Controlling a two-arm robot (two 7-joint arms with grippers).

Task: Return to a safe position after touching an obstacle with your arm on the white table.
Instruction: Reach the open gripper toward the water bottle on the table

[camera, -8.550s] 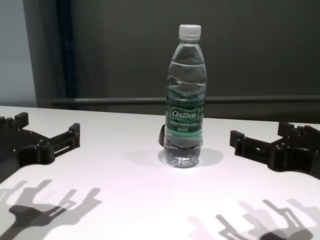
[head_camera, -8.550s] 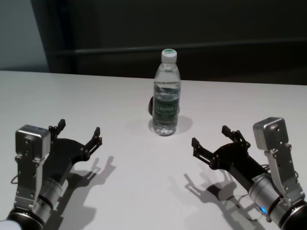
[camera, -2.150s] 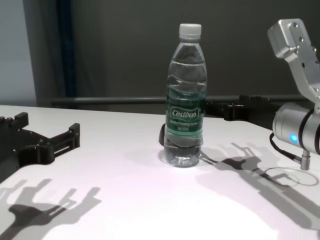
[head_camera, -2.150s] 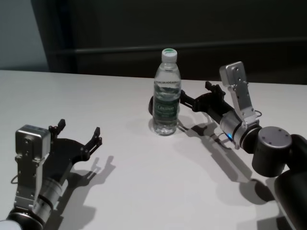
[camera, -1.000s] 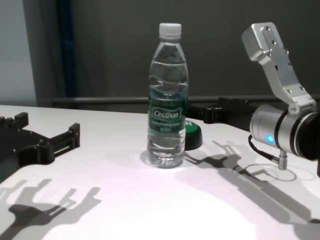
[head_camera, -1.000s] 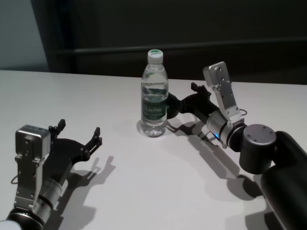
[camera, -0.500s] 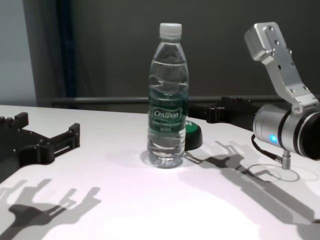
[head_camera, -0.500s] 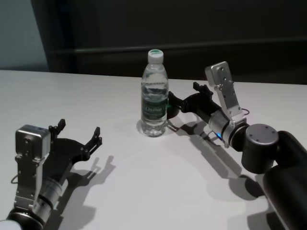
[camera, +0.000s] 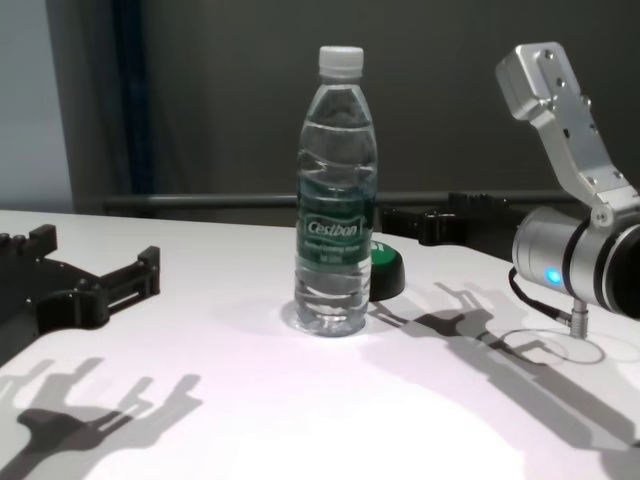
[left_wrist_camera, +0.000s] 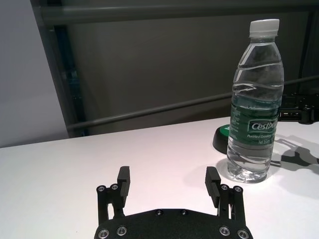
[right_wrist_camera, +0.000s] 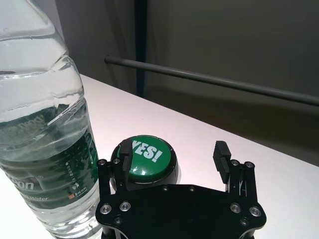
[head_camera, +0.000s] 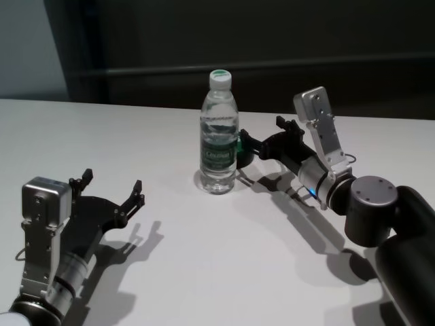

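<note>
- Since half a second ago, our right gripper has eased back a touch toward our right; the bottle has not shifted in that time, though it stands further to our left than it did two seconds ago.
- Nearest us, the left gripper hovers low over the table at our near left, fingers spread wide with nothing between them, well apart from the bottle.
- Mid-table, the bottle stands upright, white cap on, green label facing us.
- Our right arm reaches in from the right, its gripper just beside the bottle on its right; we cannot tell if they touch. Its fingers are spread apart, holding nothing.
- Just behind the bottle, to its right, sits a green button marked "YES!", in front of the right gripper's fingertips.
</note>
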